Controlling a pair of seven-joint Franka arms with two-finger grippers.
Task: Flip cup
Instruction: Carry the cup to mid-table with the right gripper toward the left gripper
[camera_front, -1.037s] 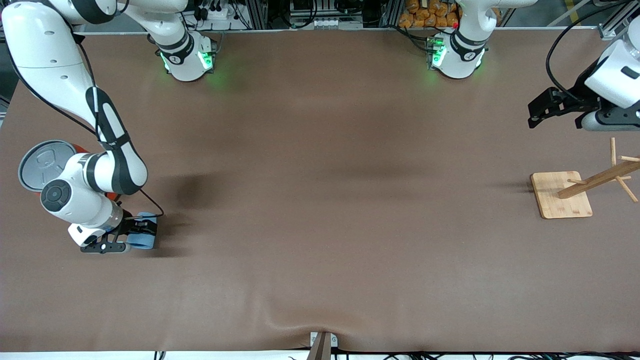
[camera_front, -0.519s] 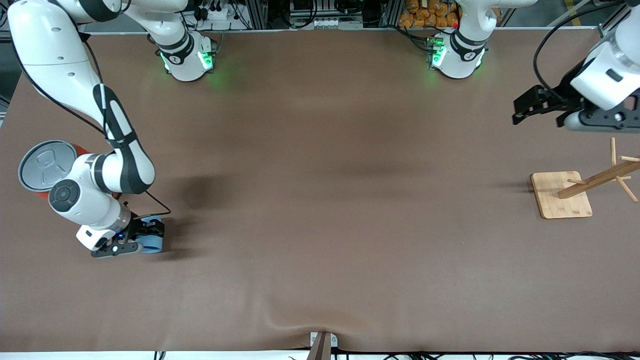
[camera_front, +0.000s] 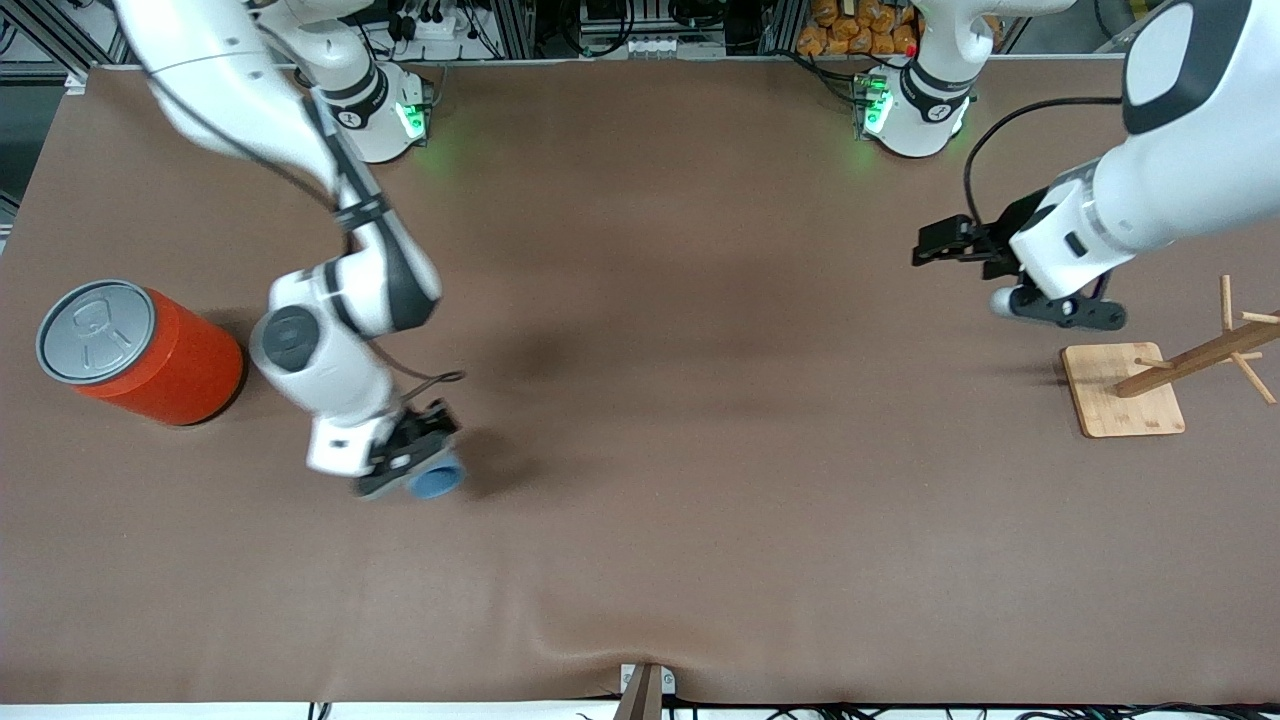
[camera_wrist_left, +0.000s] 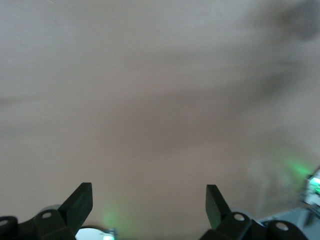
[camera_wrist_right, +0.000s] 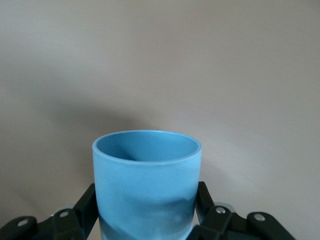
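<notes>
Here, the right gripper (camera_front: 415, 462) grasps the cup (camera_front: 436, 480) above the worktop (camera_front: 700, 480), at the orange can's (camera_front: 140, 350) four o'clock; the left gripper (camera_front: 935, 245) hangs released.

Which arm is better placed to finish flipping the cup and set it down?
The right arm. Its hand is shut on the cup, mouth facing away from it. The left hand hangs open and empty near the wooden rack.
</notes>
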